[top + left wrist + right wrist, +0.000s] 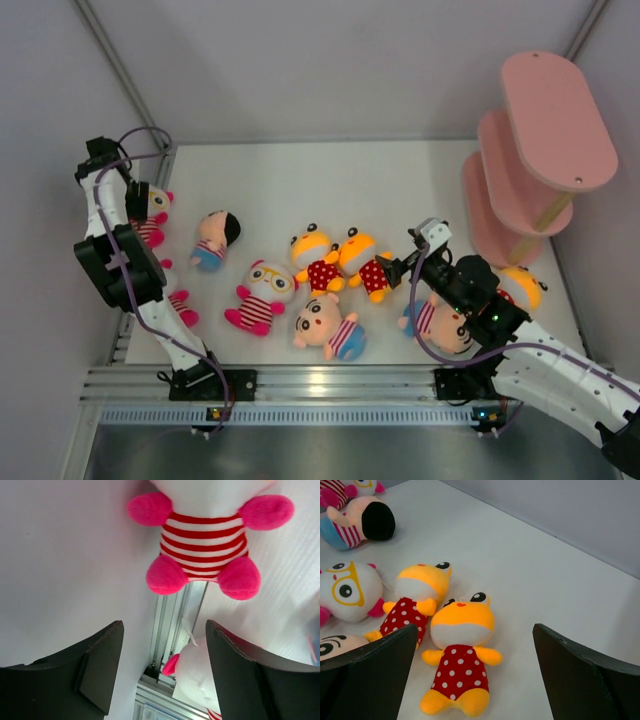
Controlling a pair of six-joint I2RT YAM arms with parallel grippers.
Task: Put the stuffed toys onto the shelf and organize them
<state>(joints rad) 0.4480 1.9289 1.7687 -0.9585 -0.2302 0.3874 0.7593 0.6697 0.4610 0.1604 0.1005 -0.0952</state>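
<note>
Several stuffed toys lie on the white table. My right gripper [396,268] is open over an orange polka-dot toy [366,263]. In the right wrist view that toy [461,666] lies between the jaws of the gripper [475,630], untouched, with a second orange toy [417,597] to its left. My left gripper [136,203] is open and empty at the far left, above a white-pink striped toy [153,217]. The left wrist view shows that toy's striped body [204,544] ahead of the gripper [165,665], and another white toy [196,676] below. The pink shelf [556,120] stands at the right, bare.
A boy in blue [215,239], a glasses toy [262,295], another boy [330,328], a boy [440,325] under my right arm, a striped toy [180,303] by the left arm and an orange toy [524,285] at the shelf's foot. A metal rail [300,385] runs along the front.
</note>
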